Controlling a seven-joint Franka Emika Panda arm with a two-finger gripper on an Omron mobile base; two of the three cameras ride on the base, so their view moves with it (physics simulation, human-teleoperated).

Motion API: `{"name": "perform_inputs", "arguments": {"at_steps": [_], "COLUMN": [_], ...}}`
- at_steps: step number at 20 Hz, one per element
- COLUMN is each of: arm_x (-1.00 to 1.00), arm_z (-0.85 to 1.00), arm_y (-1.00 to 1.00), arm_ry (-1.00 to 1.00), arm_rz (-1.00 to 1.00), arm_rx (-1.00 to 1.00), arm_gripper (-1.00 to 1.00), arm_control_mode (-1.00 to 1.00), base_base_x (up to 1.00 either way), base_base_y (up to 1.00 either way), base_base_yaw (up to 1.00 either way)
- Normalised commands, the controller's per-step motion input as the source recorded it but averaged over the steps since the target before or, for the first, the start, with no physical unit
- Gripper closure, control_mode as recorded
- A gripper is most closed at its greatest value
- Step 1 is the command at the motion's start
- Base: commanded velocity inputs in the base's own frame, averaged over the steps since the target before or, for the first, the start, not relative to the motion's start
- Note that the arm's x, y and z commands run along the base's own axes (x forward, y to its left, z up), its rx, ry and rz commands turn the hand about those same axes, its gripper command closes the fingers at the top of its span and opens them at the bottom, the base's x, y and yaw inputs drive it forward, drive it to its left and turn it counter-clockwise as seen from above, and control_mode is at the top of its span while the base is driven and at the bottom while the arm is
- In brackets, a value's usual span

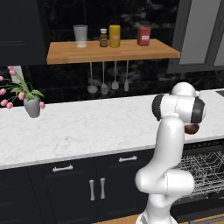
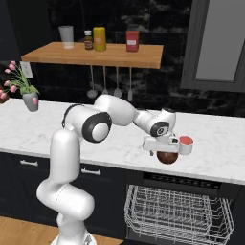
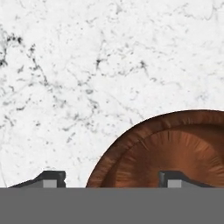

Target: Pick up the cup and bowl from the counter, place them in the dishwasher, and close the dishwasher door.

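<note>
We read the bowl [image 3: 175, 153] as a stiff, rounded brown vessel, wood-grained in the hand view, probably light but smooth enough to slide if pinched badly; in our judgement the place to take it is across its rim wall, one finger inside and one outside. In the hand view it fills the lower right of the frame, resting on the counter [image 3: 87, 65], whose white veined marble takes up the rest. The gripper [image 3: 116, 178] shows its two dark finger tips at the bottom edge, standing apart: the right tip sits over the bowl's inside, the left over bare marble beyond the rim, so the rim wall lies between them, though we cannot tell whether either tip touches it yet. In the right base view the bowl [image 2: 167, 157] appears at center right, directly under the gripper [image 2: 162, 149], with the cup [image 2: 185, 145] just beside it to the right, salmon-red mouth showing; the cup looks small and rigid, likely easy to grasp by its wall. The arm reaches out from lower left, elbow raised, forearm angled down, hand pointing at the counter. Below, at the bottom right of that frame, the dishwasher [image 2: 182, 210] has its grey wire rack pulled out.
</note>
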Motion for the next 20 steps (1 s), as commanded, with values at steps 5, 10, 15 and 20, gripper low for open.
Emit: {"name": "perform_inputs", "arguments": {"at_steps": [5, 10, 15, 20], "arm_x": [0.0, -0.14, -0.8, -1.0], "arm_z": [0.0, 0.03, 0.53, 0.86], "arm_y": [0.0, 0.08, 0.41, 0.55], "arm_ry": [0.0, -0.04, -0.21, -0.19], "arm_rz": [0.0, 0.0, 0.0, 0.0], "arm_rx": [0.0, 0.0, 0.0, 0.0], "arm_gripper": [1.0, 1.0, 1.0, 1.0], "arm_control_mode": [-1.0, -1.0, -1.0, -1.0], "base_base_x": [0.0, 0.0, 0.0, 0.0], "base_base_y": [0.0, 0.0, 0.0, 0.0], "base_base_yaw": [0.0, 0.0, 0.0, 0.0]}}
